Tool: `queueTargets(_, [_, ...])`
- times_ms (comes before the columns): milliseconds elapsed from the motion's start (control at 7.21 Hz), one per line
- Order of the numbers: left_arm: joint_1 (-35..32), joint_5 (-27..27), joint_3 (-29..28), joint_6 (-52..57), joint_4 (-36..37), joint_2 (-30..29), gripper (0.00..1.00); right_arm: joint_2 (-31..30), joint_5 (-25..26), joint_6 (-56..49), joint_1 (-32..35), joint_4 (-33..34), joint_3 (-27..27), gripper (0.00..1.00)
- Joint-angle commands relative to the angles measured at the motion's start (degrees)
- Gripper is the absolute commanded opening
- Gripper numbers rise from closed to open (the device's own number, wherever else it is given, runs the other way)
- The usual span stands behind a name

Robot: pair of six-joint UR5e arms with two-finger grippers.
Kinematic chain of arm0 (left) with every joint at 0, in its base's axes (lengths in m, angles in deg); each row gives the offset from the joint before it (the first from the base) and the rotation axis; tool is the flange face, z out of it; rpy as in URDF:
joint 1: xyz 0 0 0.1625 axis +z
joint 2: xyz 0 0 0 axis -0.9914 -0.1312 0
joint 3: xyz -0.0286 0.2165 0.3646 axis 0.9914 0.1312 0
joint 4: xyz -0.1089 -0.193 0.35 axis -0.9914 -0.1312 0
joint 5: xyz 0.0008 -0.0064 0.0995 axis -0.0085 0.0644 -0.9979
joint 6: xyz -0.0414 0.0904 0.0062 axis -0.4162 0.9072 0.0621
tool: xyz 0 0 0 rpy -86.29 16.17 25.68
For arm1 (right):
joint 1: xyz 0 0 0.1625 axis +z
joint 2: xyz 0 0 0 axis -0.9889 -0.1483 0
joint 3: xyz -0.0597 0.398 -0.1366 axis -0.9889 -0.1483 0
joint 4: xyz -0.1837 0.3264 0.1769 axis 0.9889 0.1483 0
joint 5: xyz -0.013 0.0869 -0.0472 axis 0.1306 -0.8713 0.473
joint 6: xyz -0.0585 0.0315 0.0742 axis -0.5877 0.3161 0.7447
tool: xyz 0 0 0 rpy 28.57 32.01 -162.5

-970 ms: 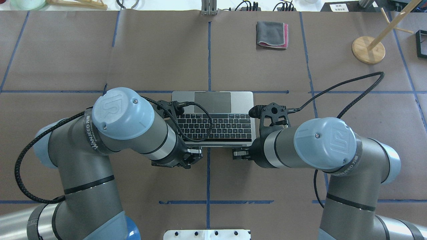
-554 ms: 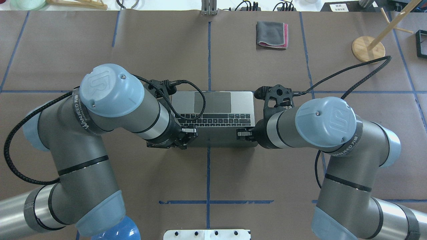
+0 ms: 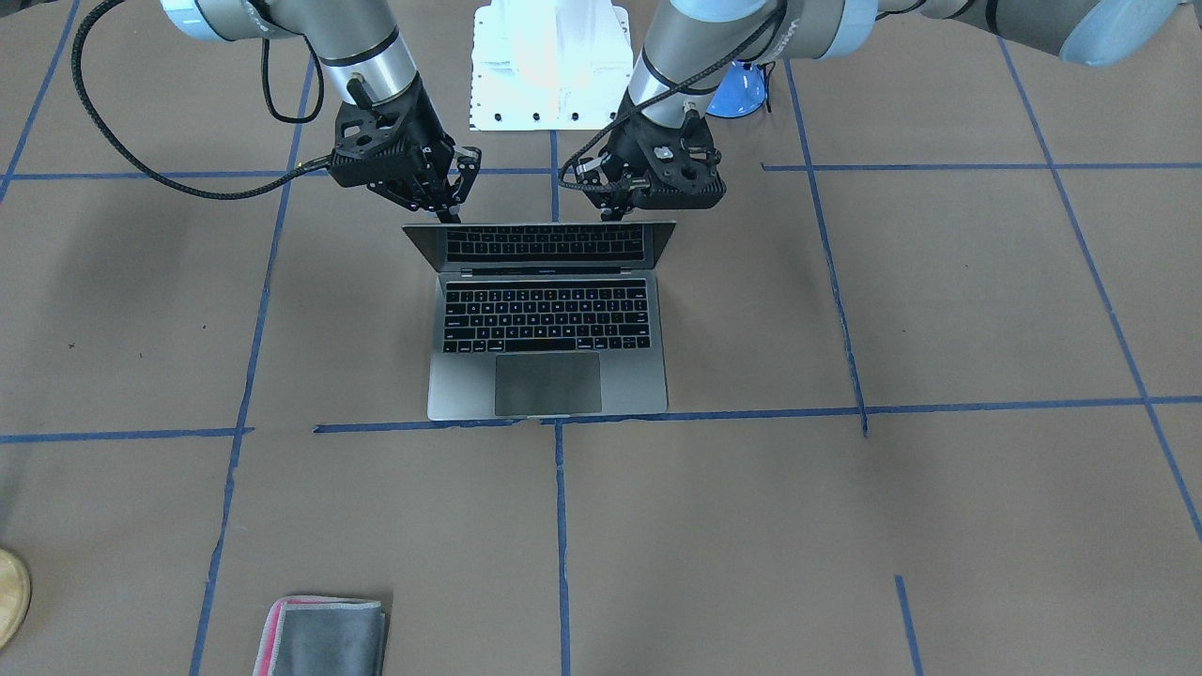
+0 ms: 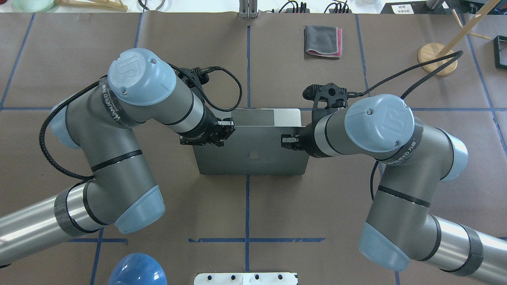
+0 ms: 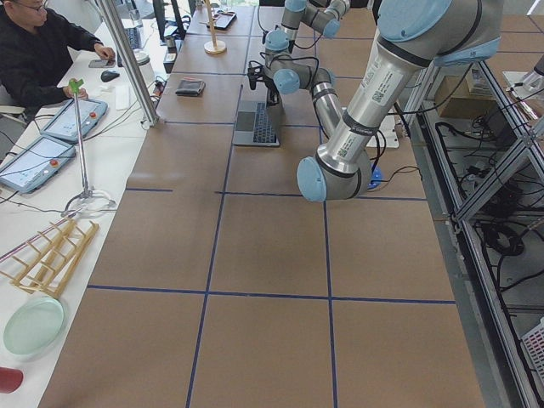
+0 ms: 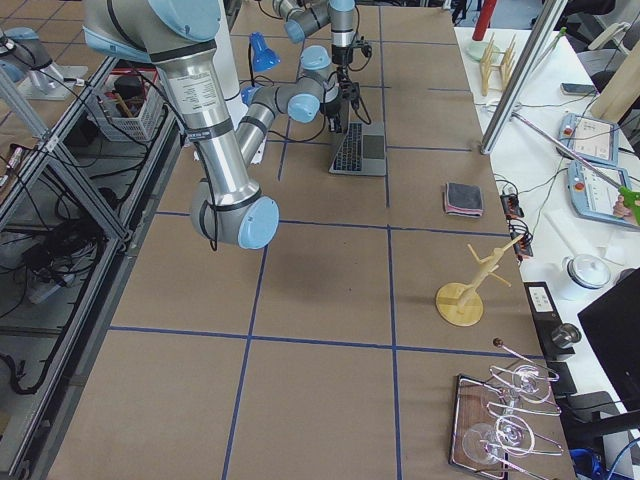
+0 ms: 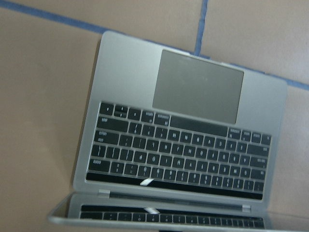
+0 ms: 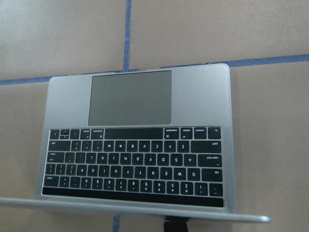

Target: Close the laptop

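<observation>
The silver-grey laptop lies at the table's middle with its lid leaning forward over the black keys, apple logo up. From the front, its screen stands at a low angle above the keyboard. My left gripper looks shut and rests on the back of the lid near its top left corner; it also shows in the front view. My right gripper looks shut at the top right corner, also in the front view. Both wrist views show the trackpad and the keys under the lid's edge.
A folded grey-and-pink cloth lies at the far side. A wooden stand is at the far right. A blue dome and the white base plate sit near the robot. An operator sits at the side bench.
Both grippers have moved forward, away from the robot's base, with the lid's top edge. The lid has tipped over the keyboard, and its apple logo now faces up.
</observation>
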Motion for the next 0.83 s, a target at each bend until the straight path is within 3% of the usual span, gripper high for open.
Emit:
queueTargets(0, [-1.13,-0.02,-3.19,0.66,-1.29,-1.09,0.00,5.14,-0.10,-0.38,1.52,-0.64,-7.41,0.00])
queueTargets(277, [-1.57,-0.02,-7.04,0.66,-3.56,-2.67,0.00,7.27,-0.19,-0.12,3.11,-13.07,-19.09,0.00])
queueTargets(693, [-2.54,-0.02,-15.90,0.66,-9.70,-4.96,0.00,8.07,-0.98,-0.29,4.08,-14.18,-21.34,0.00])
